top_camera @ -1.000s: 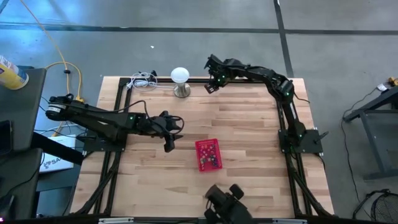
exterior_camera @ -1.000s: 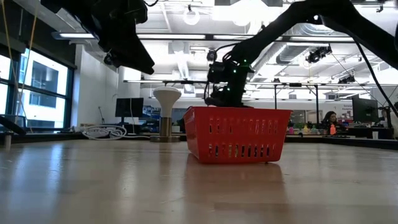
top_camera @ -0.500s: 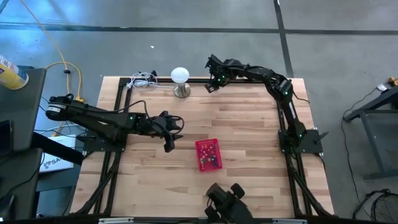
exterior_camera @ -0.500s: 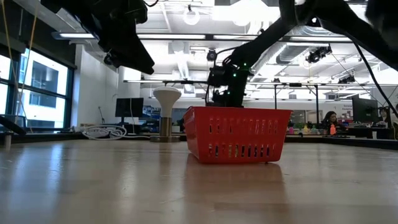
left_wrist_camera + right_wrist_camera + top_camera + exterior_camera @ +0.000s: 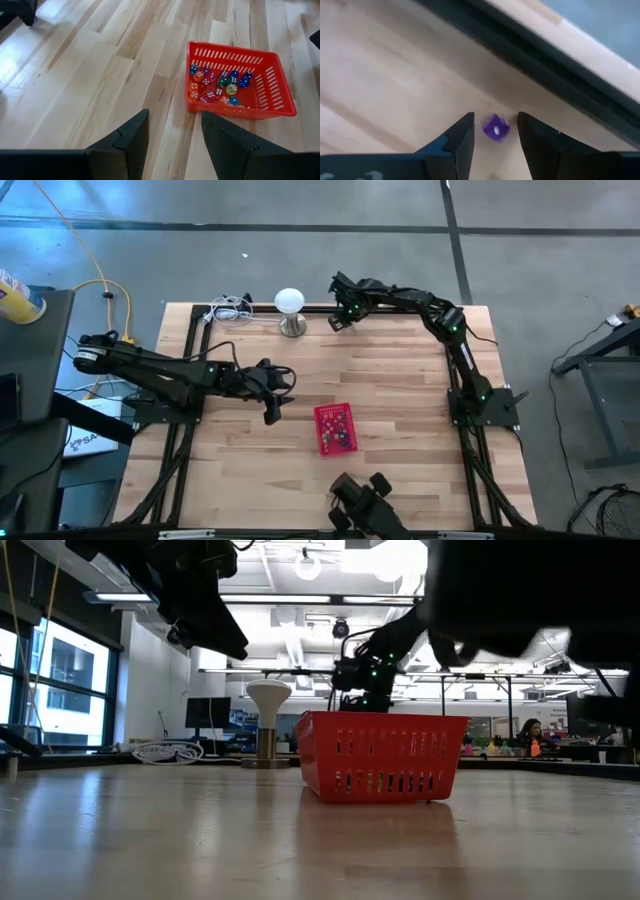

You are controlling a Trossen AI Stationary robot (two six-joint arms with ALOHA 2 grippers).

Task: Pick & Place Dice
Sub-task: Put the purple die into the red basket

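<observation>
Right claw poised over a purple die at the table's far edge, well away from the red basket.

The right gripper [image 5: 494, 131] hangs near the far rim of the table [image 5: 400, 390], beyond the red basket [image 5: 334, 428] and just to the side of the white lamp [image 5: 290, 302]; its fingers stand part-open with a purple die [image 5: 496, 127] lying in the gap between the tips, on the wood close to the dark edge rail [image 5: 530, 55], gripped by neither finger as far as can be seen. The remaining dice [image 5: 216, 87] lie heaped inside the red basket. The left gripper [image 5: 174, 134] hovers beside the basket, fingers spread and empty.
</observation>
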